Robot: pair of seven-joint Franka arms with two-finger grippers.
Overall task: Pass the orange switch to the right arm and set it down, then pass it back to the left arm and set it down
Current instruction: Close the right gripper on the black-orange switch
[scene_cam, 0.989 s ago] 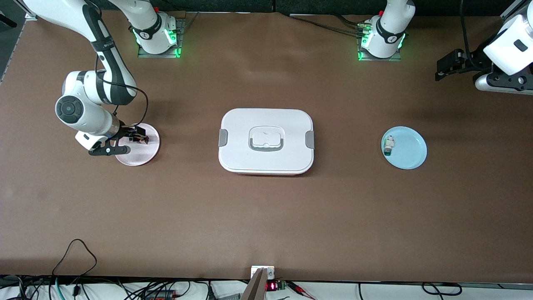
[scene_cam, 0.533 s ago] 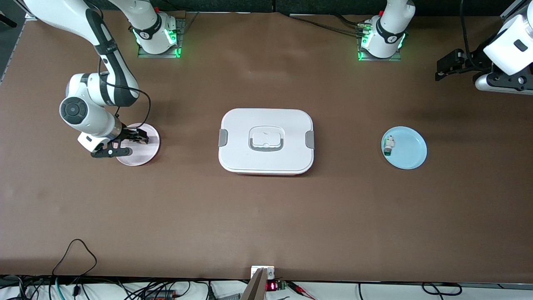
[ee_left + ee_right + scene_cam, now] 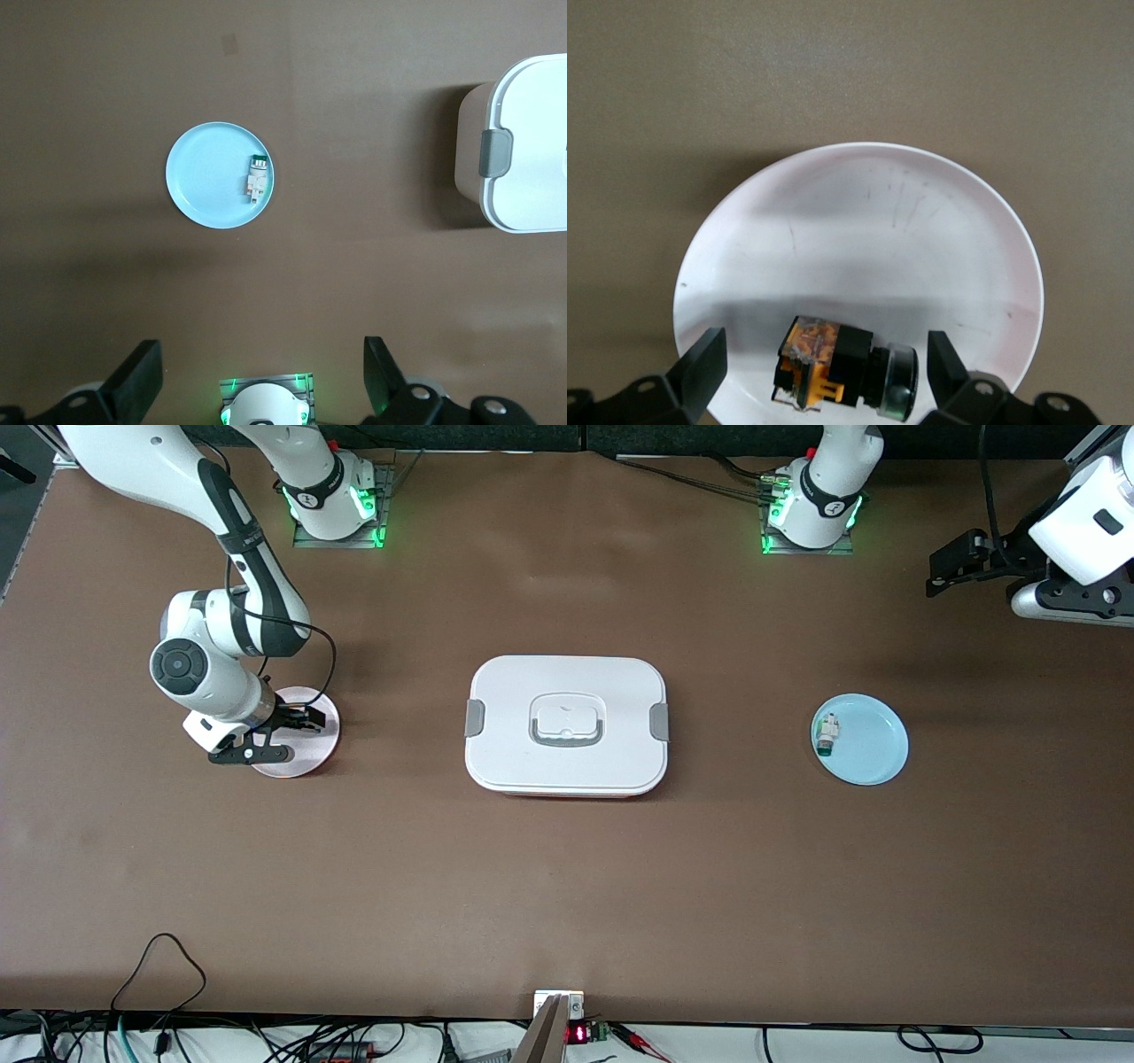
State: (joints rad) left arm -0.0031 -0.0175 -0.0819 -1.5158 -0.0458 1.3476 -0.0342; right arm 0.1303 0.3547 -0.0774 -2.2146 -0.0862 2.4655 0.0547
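Observation:
The orange switch (image 3: 842, 363), black with orange parts and a silvery end, lies on its side on a pale pink plate (image 3: 312, 757) toward the right arm's end of the table. My right gripper (image 3: 275, 737) hangs low over that plate, open. In the right wrist view its fingers (image 3: 700, 367) stand on either side of the switch with gaps showing. In the front view the hand hides the switch. The white lidded box (image 3: 567, 726) sits mid-table. My left gripper (image 3: 955, 565) waits high over the table's corner by its base, open and empty.
A light blue plate (image 3: 873, 748) with a small white component with a green end (image 3: 827, 733) lies toward the left arm's end, level with the box. The left wrist view shows that plate (image 3: 208, 177) and the box's clipped end (image 3: 532, 142). Cables run along the near table edge.
The right arm's wrist has shifted a little toward the box, bringing its gripper further over the pink plate. The left arm, box and blue plate have not moved.

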